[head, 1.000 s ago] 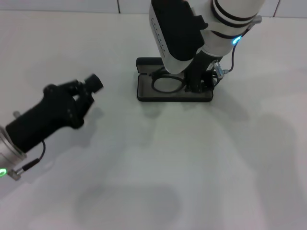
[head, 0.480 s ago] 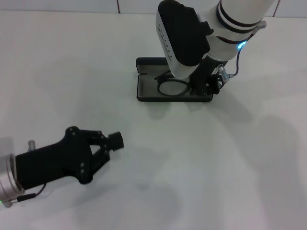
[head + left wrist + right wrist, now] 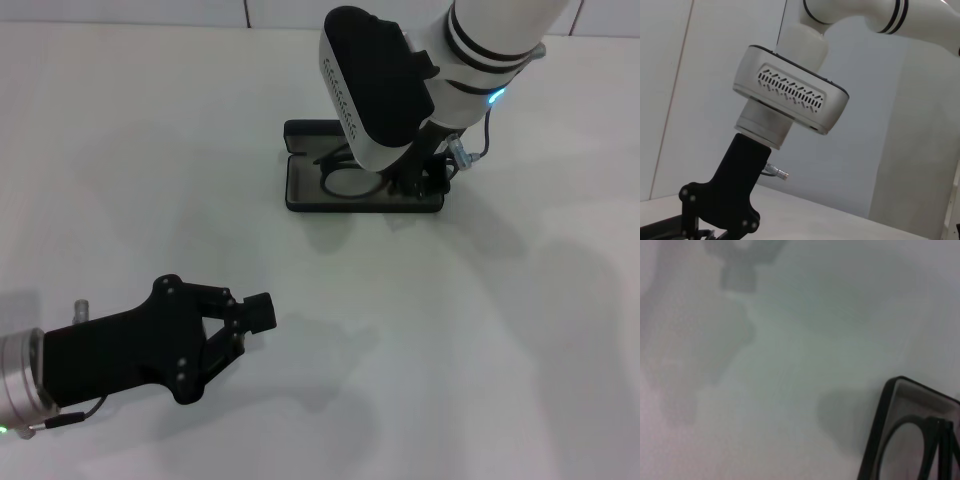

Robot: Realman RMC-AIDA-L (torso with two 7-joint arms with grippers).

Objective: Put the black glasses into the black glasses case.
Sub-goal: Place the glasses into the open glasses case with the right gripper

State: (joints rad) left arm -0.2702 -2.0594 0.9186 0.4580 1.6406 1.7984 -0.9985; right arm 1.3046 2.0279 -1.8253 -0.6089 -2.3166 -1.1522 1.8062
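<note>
The black glasses case (image 3: 298, 190) lies open at the table's far middle, grey lining up. One lens of the black glasses (image 3: 345, 184) shows inside it, and the rest is hidden under my right arm. My right gripper (image 3: 421, 181) reaches down into the case's right half, its tips visible below the white wrist. The right wrist view shows a corner of the case (image 3: 879, 432) and a round lens rim of the glasses (image 3: 888, 447). My left gripper (image 3: 260, 312) hovers near the front left, far from the case, shut on nothing.
A white tiled wall edge (image 3: 150, 15) runs along the back of the white table (image 3: 480, 340). The left wrist view shows my right arm's white wrist housing (image 3: 790, 100) above the table.
My left arm has swung from the left middle toward the front and rightward. The right arm shifted slightly over the case, and the lens moved a little with it.
</note>
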